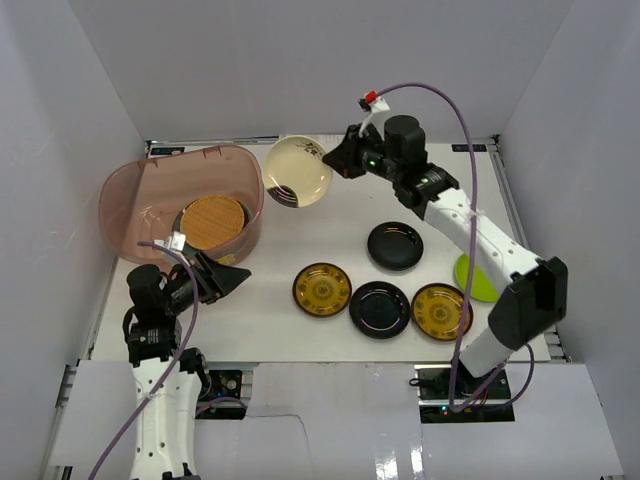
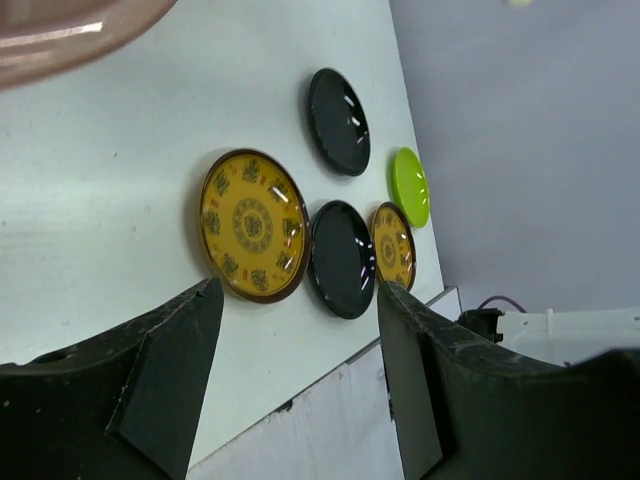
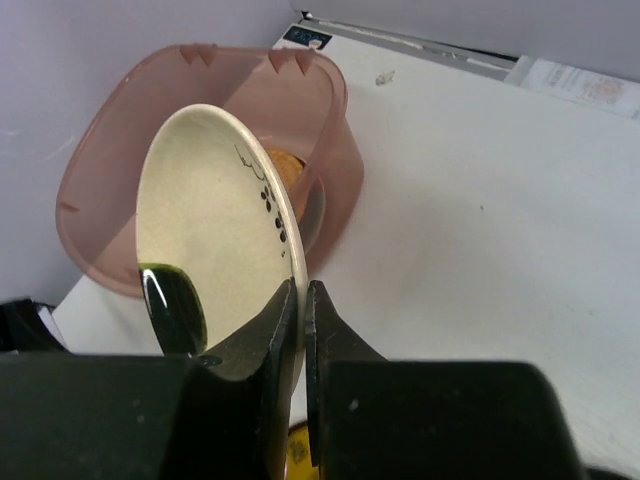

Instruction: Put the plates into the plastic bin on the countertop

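My right gripper (image 1: 335,160) is shut on the rim of a cream plate (image 1: 297,171), held above the white countertop (image 1: 330,235) just right of the pinkish plastic bin (image 1: 125,200). In the right wrist view the cream plate (image 3: 215,260) stands on edge between my jaws, with the bin (image 3: 110,180) behind it. A woven tan plate (image 1: 212,221) lies inside the bin. My left gripper (image 1: 228,277) is open and empty, below the bin. On the countertop lie two gold-patterned plates (image 1: 322,289) (image 1: 440,310), two black plates (image 1: 394,246) (image 1: 380,308) and a lime green plate (image 1: 470,280).
White walls enclose the table on three sides. Metal rails run along the table edges. The left wrist view shows the gold plate (image 2: 253,225), black plates (image 2: 339,122) and the green plate (image 2: 410,186) beyond my open fingers (image 2: 170,370).
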Controlling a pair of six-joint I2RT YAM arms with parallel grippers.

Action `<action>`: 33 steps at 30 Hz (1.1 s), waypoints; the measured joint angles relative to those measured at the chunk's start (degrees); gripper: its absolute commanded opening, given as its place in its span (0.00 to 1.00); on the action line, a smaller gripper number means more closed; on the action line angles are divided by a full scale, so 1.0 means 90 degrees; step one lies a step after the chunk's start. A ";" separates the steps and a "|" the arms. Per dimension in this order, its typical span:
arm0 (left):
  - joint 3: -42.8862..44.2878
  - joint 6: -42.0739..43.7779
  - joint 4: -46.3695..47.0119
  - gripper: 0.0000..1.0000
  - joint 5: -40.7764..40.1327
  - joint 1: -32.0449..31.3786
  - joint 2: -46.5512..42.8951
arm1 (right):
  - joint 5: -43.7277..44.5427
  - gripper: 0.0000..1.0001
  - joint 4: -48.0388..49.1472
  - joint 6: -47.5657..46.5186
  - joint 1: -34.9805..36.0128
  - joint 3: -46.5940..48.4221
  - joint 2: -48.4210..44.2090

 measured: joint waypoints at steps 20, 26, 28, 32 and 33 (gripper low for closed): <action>-0.0534 -0.0007 -0.0379 0.80 -0.0607 -0.0600 0.0092 | 0.0396 0.52 0.0002 0.1166 0.1758 0.5498 0.5865; -0.0495 -0.0100 -0.0323 0.80 -0.0860 -0.1022 0.0425 | 0.0447 0.61 0.0253 0.1081 0.1688 0.5073 0.5564; -0.0403 -0.0175 -0.0277 0.80 -0.1236 -0.1627 0.0590 | 0.0437 0.56 0.0243 0.0981 0.1634 0.4566 0.5127; -0.0253 -0.0423 0.0158 0.83 -0.2436 -0.3575 0.1190 | 0.0420 0.40 0.0447 0.0602 0.1460 0.2552 0.3419; -0.0214 -0.0529 0.0270 0.84 -0.2820 -0.4211 0.1455 | 0.0435 0.39 0.0600 0.0512 0.1382 0.1792 0.2807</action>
